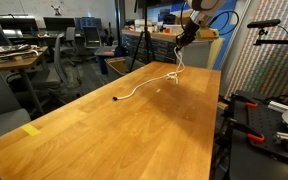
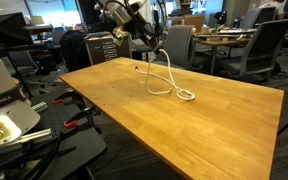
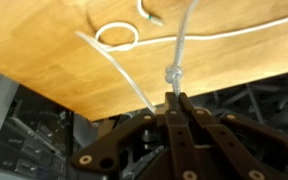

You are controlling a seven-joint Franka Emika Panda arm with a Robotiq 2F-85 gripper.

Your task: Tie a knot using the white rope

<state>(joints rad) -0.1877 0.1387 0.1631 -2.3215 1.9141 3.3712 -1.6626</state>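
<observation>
The thin white rope (one loop lying flat) rises from the pale wooden table into the black gripper's clamped jaws; office chairs stand beyond the table.

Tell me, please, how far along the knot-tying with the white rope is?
Done, apparently: the wrist view shows a small knot-like lump on the white rope, just beyond the fingertips.
In hand: the gripper is shut on the rope, holding part of it above the table, with a loose loop lying on the wood.
Left: probably pulling it snug and letting go. I cannot tell how tight it is.
</observation>
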